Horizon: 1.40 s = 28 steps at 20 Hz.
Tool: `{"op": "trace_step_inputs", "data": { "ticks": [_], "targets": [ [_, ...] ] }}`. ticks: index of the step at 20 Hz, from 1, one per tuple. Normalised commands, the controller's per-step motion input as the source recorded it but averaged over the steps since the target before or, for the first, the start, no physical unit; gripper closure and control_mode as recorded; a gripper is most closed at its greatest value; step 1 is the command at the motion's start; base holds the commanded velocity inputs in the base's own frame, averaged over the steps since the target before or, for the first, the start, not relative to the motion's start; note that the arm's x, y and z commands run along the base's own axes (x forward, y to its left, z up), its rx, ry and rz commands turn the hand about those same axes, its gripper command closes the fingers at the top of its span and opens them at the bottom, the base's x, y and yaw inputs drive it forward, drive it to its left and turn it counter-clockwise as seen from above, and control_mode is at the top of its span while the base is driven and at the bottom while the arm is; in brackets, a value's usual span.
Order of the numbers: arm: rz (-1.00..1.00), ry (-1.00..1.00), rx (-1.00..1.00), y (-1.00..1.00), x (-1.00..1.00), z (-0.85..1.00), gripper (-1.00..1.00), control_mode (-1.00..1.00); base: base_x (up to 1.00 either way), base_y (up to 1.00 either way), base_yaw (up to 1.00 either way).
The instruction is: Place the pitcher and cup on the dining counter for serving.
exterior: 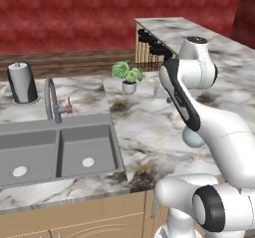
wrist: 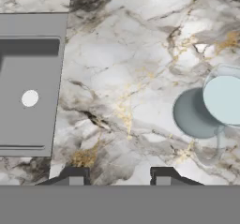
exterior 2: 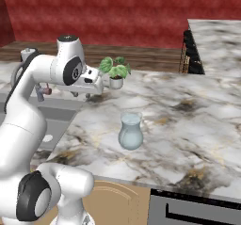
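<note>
Here, veined marble counter point(exterior 2: 197, 120), grey sink point(exterior: 60, 150), red wall point(exterior 2: 117, 12)

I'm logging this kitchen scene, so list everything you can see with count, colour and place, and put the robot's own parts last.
pitcher: one, pale blue-grey translucent, upright on the marble counter near its front edge
sink: one double basin, grey, set in the counter left of the pitcher
faucet: one, grey, behind the sink
paper towel holder: one, dark with a white roll, back left
potted plant: one, green in a white pot, back of the counter
bar stools: several, black, by the dining counter
arm: one, white with dark joints
claw: one, dark tips apart, above bare marble beside the pitcher
</note>
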Motion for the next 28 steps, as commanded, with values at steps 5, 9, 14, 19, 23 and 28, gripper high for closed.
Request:
{"op": "trace_step_inputs", "data": {
  "ticks": [5, 9, 14, 19, 23, 28],
  "targets": [
    [-0.06, 0.01, 0.00, -0.28, -0.18, -0.17, -1.00, -1.00, 0.00, 0.00, 0.00],
    [-0.15, 0.11, 0.01, -0.97, -0.22, -0.55, -1.00, -1.00, 0.00, 0.00, 0.00],
    [-0.15, 0.13, 0.00, -0.83, -0.01, -0.60, -1.00, -1.00, 0.00, 0.00, 0.00],
    [-0.07, 0.01, 0.00, -0.46, 0.00, -0.39, -1.00, -1.00, 0.00, 0.00, 0.00],
    [-0.04, 0.00, 0.00, -0.50, 0.00, -0.50, -1.00, -1.00, 0.00, 0.00, 0.00],
    [-0.01, 0.00, 0.00, -0.17, 0.00, -0.35, -1.00, -1.00, 0.00, 0.00, 0.00]
  ]
}}
